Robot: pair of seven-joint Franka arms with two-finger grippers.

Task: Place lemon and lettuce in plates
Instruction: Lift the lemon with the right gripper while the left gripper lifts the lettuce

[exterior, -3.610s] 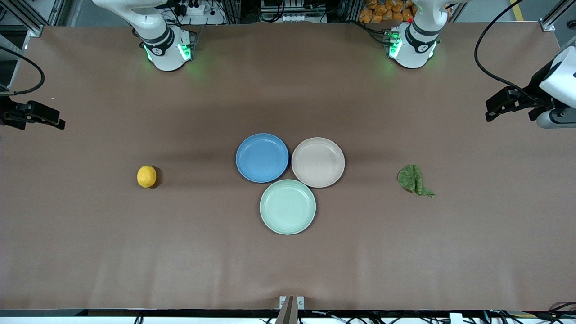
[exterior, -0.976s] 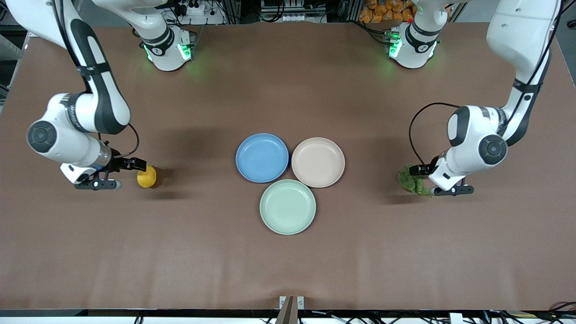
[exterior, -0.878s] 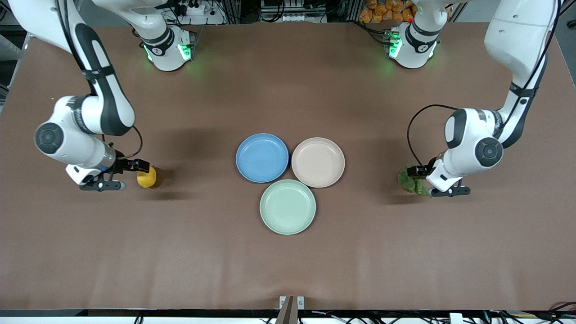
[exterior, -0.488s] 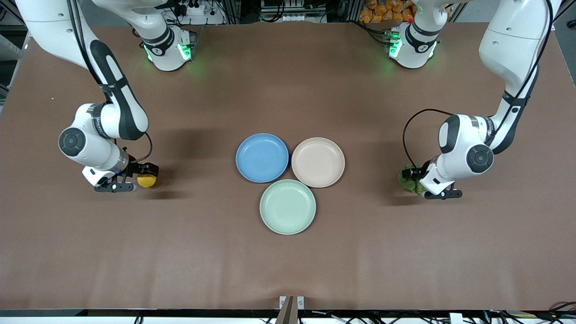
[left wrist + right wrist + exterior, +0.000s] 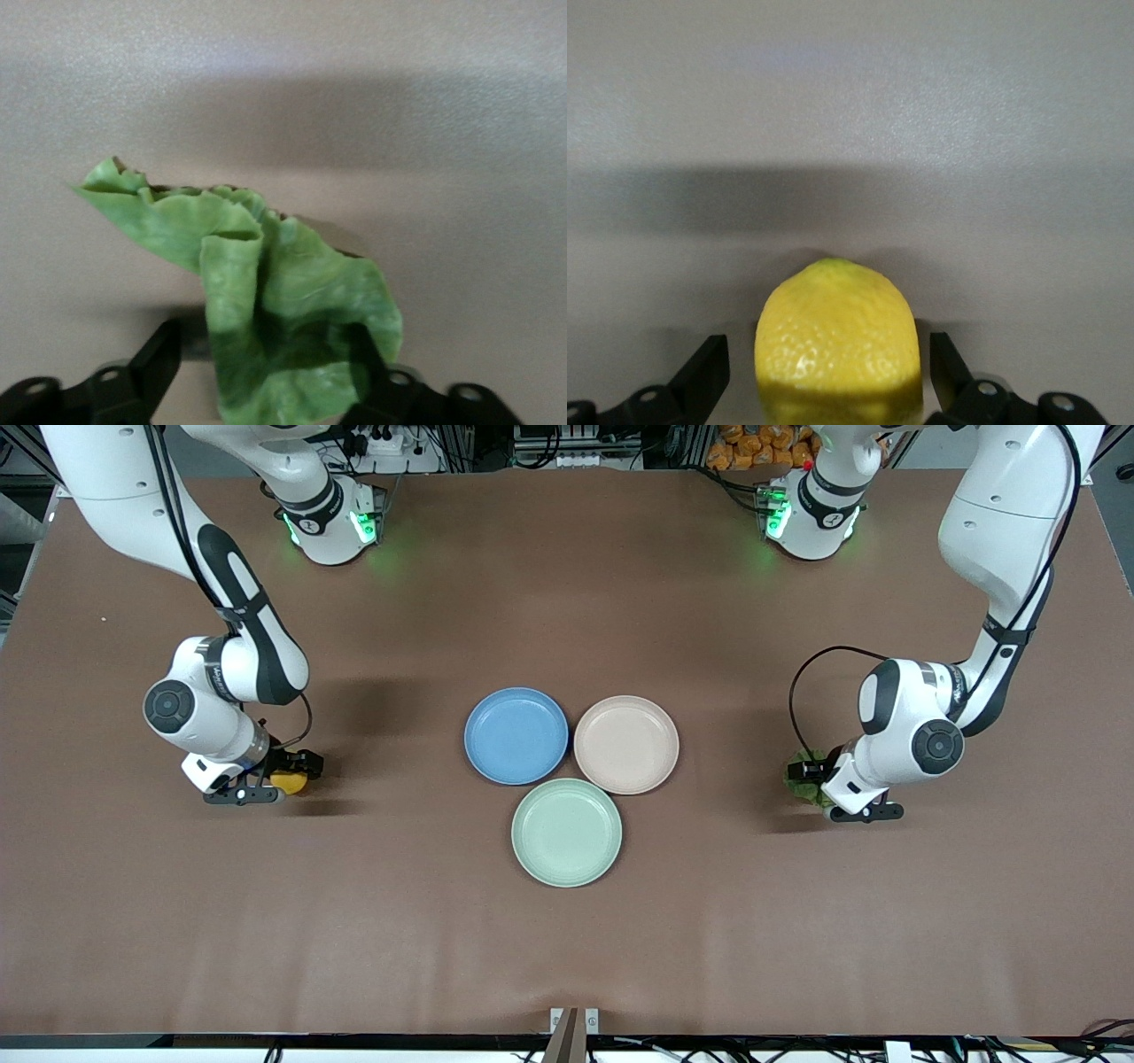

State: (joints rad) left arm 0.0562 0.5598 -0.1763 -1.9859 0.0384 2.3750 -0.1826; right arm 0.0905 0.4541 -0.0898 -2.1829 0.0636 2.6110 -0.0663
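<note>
The yellow lemon (image 5: 291,783) (image 5: 837,341) lies on the brown table toward the right arm's end. My right gripper (image 5: 285,779) (image 5: 827,365) is down around it and open, with a gap between the fruit and each finger. The wrinkly green lettuce (image 5: 799,776) (image 5: 266,292) lies toward the left arm's end. My left gripper (image 5: 811,784) (image 5: 264,359) straddles its lower part and is open; one finger touches the leaf and the other stands apart from it. The blue plate (image 5: 516,735) and the beige-pink plate (image 5: 625,744) sit side by side mid-table, both bare.
A pale mint-green plate (image 5: 566,832) sits just nearer the front camera than the two plates, touching both. Bare brown table (image 5: 567,957) stretches between each gripper and the plates.
Both arms have come down from the table's ends and slid in over the lemon and the lettuce, which now sit between the fingers. The left fingers have narrowed a little.
</note>
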